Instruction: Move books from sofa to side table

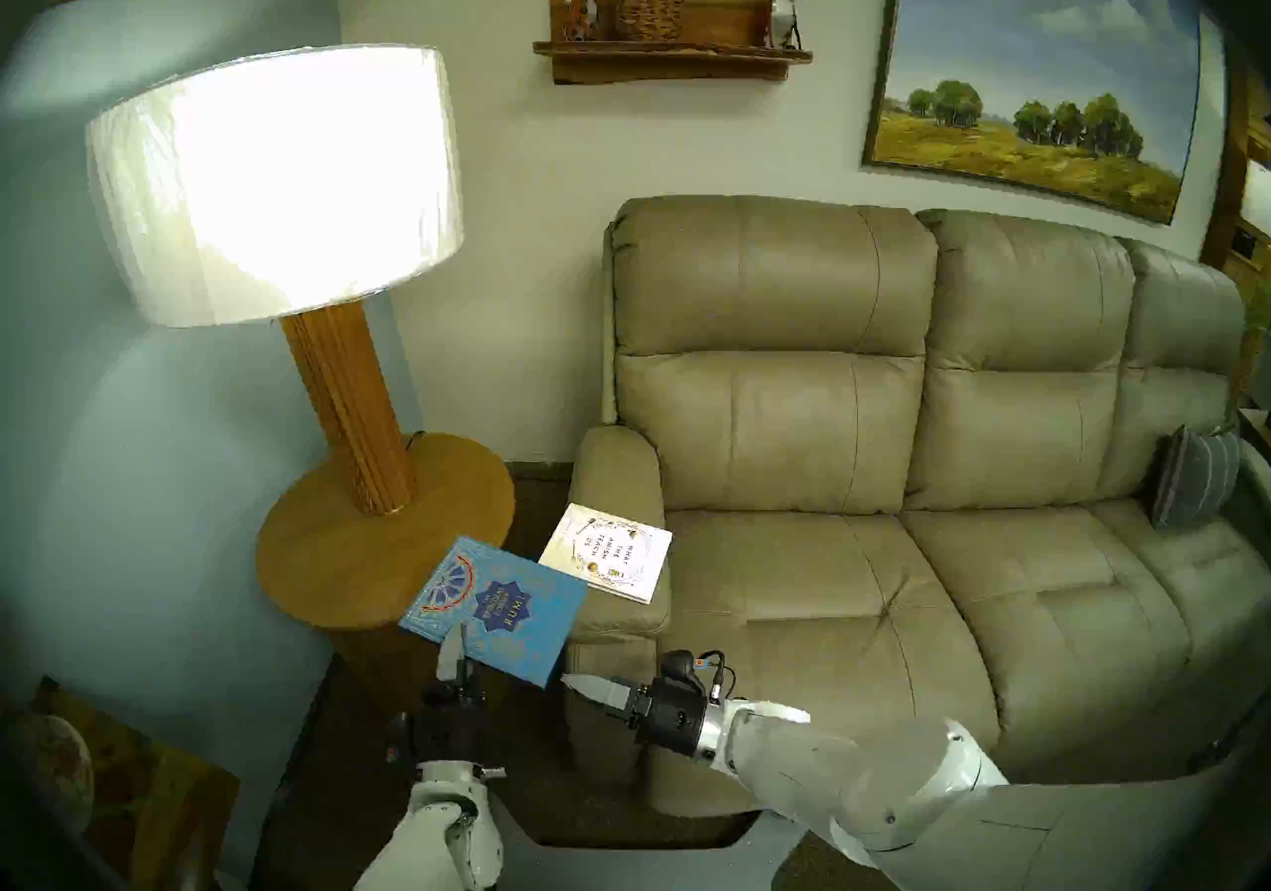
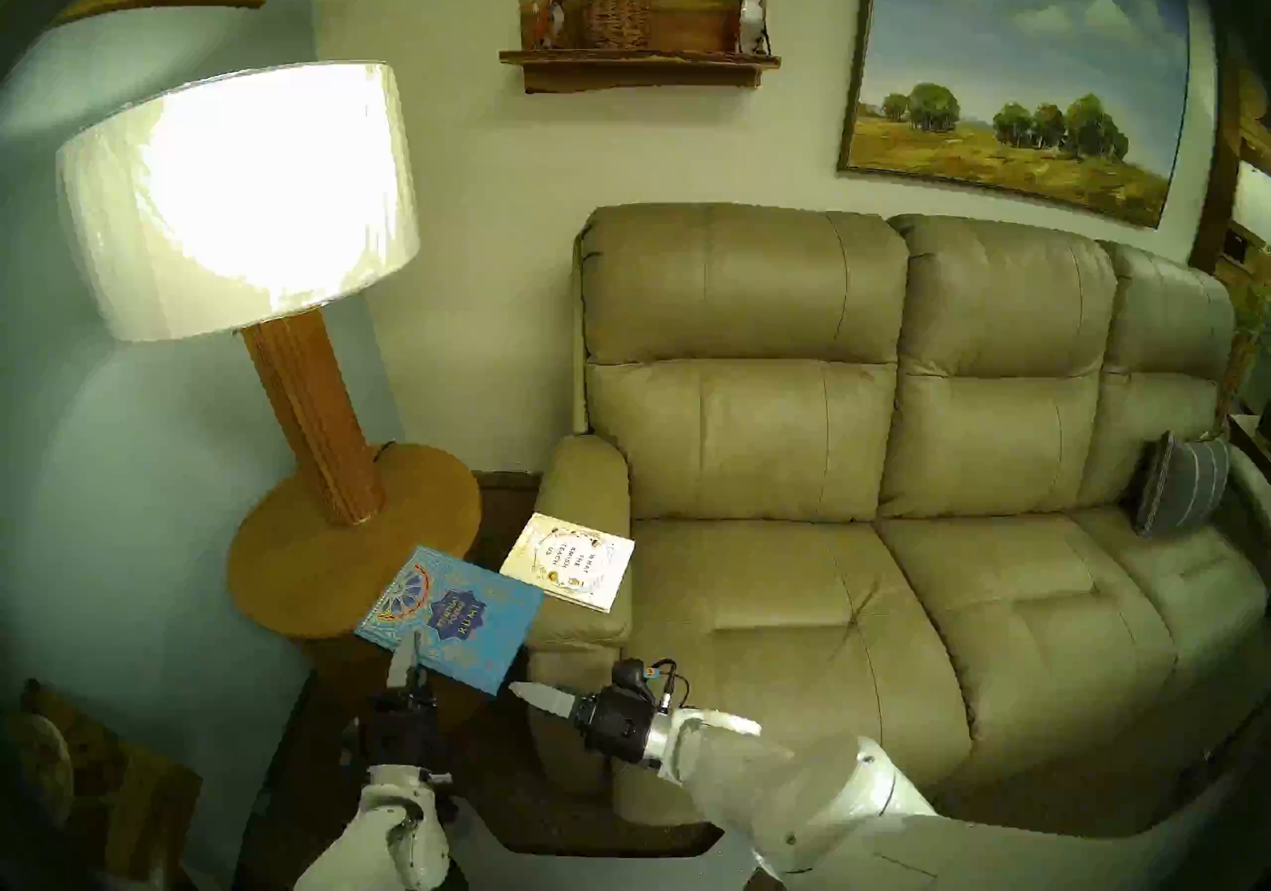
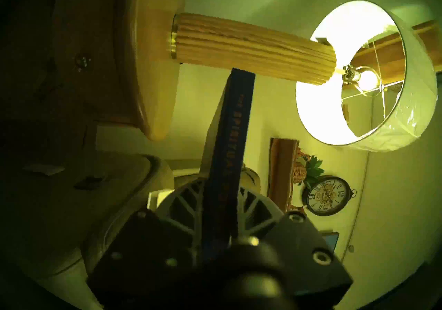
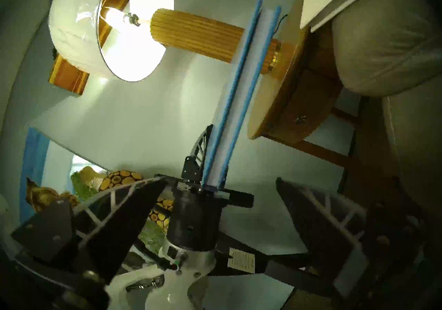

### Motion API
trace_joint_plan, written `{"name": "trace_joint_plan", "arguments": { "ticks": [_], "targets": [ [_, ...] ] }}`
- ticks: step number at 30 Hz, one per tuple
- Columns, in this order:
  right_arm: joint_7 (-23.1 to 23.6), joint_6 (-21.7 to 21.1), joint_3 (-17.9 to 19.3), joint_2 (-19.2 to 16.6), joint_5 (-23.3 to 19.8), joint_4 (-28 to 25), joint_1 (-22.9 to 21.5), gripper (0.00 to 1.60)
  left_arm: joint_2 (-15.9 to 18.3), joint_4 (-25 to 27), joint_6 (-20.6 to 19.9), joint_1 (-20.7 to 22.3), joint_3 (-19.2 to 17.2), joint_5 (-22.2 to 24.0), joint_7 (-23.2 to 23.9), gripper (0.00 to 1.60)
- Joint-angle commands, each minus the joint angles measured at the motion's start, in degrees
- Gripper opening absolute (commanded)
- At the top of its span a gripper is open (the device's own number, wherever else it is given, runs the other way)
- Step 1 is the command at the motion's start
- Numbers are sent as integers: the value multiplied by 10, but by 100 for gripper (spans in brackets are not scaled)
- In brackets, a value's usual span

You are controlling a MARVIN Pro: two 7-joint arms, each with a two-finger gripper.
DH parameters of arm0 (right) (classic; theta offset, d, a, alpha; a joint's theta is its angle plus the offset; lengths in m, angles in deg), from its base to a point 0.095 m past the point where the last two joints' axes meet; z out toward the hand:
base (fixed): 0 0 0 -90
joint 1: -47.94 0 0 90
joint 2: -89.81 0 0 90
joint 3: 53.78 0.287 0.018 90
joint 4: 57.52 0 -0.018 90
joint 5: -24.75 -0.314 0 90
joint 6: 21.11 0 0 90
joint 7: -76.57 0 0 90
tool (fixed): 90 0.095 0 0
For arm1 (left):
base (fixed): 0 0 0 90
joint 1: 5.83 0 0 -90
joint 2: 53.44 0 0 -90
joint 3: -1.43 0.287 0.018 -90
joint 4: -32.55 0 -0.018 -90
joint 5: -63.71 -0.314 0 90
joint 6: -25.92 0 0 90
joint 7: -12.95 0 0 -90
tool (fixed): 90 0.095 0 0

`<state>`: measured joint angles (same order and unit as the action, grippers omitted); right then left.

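My left gripper (image 1: 455, 652) is shut on the near edge of the turquoise "RUMI" book (image 1: 502, 608). It holds the book flat over the front right rim of the round wooden side table (image 1: 330, 559). The right wrist view shows a gap between the book (image 4: 247, 75) and the table top (image 4: 287, 87). The left wrist view shows the book's spine (image 3: 224, 146) between the fingers. The white "WHAT THE AMISH TEACH US" book (image 1: 605, 552) lies on the left armrest of the beige sofa (image 1: 894, 594). My right gripper (image 1: 581, 687) is open and empty, just right of the blue book's near corner.
A lit lamp with a ribbed wooden column (image 1: 351, 408) and a wide white shade (image 1: 275, 181) stands on the back of the side table. A grey striped pillow (image 1: 1190, 477) leans at the sofa's far right. A wall shelf with a plant (image 1: 667, 44) hangs above.
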<state>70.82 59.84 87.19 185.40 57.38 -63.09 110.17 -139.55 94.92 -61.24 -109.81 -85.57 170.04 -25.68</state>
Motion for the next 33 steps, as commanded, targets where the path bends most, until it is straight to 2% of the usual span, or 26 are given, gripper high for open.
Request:
{"name": "trace_joint_plan", "arguments": {
  "ticks": [1, 6, 12, 21, 30, 33],
  "targets": [
    [7, 1, 10, -19, -15, -2, 2, 160, 0, 51, 26, 30, -38, 26, -26, 0],
    [7, 1, 23, -36, -27, -2, 5, 160, -1, 67, 49, 37, -60, 40, -82, 0],
    [7, -4, 36, -53, -39, -2, 13, 160, -3, 69, 94, 51, -87, 56, -153, 0],
    [7, -13, 47, -64, -49, -2, 21, 160, 5, 43, 148, 104, -120, 75, -254, 0],
    [7, -27, 52, -66, -58, -2, 22, 160, 10, 63, 164, 111, -119, 79, -333, 0],
    [7, -29, 51, -66, -59, -2, 21, 160, 5, 66, 166, 118, -121, 89, -358, 28]
  ]
}}
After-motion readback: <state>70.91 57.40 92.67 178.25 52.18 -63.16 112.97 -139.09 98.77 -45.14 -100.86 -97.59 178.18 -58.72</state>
